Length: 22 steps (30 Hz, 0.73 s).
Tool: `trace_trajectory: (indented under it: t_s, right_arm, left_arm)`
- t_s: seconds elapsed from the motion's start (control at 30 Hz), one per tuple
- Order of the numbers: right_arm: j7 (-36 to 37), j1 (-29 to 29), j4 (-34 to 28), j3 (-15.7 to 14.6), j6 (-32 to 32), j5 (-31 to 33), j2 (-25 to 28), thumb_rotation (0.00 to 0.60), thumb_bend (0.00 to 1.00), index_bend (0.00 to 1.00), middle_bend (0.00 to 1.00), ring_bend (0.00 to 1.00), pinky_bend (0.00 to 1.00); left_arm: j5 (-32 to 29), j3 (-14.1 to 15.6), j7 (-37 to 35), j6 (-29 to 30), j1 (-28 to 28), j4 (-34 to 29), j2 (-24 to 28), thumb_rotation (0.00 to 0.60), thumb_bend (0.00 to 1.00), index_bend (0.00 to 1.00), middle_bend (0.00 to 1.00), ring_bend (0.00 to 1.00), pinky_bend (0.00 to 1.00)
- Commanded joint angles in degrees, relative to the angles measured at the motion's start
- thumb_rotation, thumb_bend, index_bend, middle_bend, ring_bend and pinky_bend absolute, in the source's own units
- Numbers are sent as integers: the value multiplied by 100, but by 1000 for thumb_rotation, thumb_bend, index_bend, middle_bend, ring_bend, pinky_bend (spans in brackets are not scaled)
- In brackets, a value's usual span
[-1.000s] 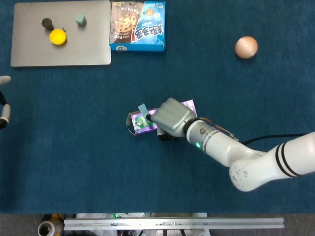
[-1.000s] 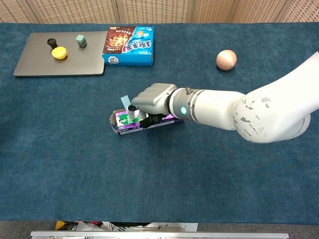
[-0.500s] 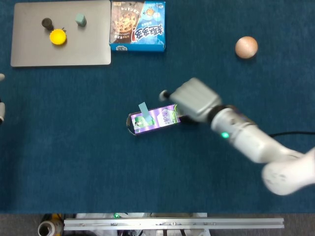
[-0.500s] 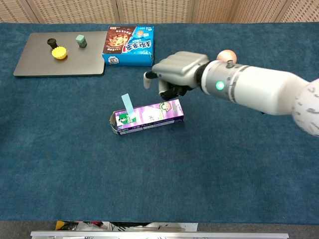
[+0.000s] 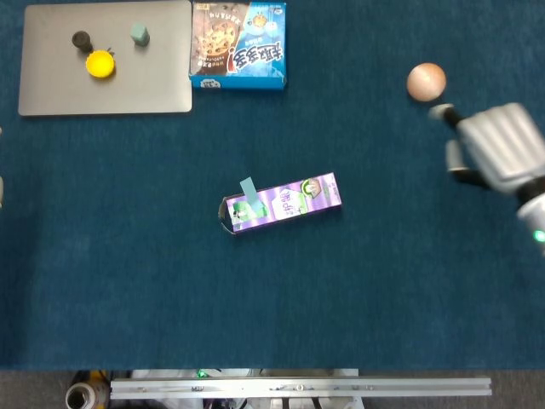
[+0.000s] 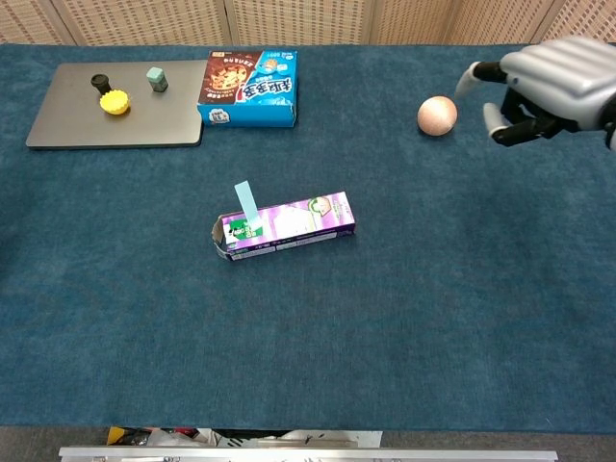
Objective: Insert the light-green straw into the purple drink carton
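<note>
We see the carton (image 5: 281, 203) lying on its side near the middle of the blue table (image 5: 170, 298), its long side running left to right. The straw (image 6: 247, 204) stands tilted at the carton's left end, its lower end at the top face there; whether it goes into the hole we cannot tell.

Our right hand (image 6: 551, 79) hovers at the far right, well apart from the carton and just beside the ball (image 6: 437, 115). It holds nothing. Its fingers (image 6: 500, 117) are bent downward and slightly apart, thumb out toward the ball, not touching it. In the head view the same hand (image 5: 498, 153) sits at the right edge below the ball (image 5: 426, 82).

Our left hand is barely in view, a pale sliver at the left edge of the head view; we cannot tell how its fingers lie.

At the back left lies a laptop (image 5: 106, 85) with a yellow cap (image 5: 100, 64), a dark piece (image 5: 82, 39) and a grey-green piece (image 5: 140, 34) on its lid. A cookie box (image 5: 238, 47) lies just beside it.
</note>
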Motion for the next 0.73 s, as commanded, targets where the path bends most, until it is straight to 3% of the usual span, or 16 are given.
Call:
trace_trajectory:
  t_s: [0.03,0.2,0.33,0.47,0.73]
  right_arm:
    - [501,-891,282,-254,575,-361,297,393,470,260,708,666,867]
    - [1068,-1678,815,-156,1038,-751,264,394,317,251,506,506,824]
    - [1451,-2204,1242,-11,1368,-1033,170,393,238,204,381,381,666]
    - [1727,-2674,1627,129,1613,-1294,66,394,223,165,337,297,571]
    - [1873,-3179,1825,334,1571,-1603,46,394,223,163,336,288,551]
  left_arm:
    - [58,-8,93,135,40,-61,-15,600,414,234,515,493,688]
    - [71,-22,326,216,52,-120,-42,600,378,234,489,466,627]
    - [93,-7,430,246,67,-202,-31,600,347,234,458,436,561]
    - [135,39,492,294,112,-279,-23,600,341,233,431,385,507]
    - [178,77,659,451,213,-366,-34,600,341,233,421,378,480]
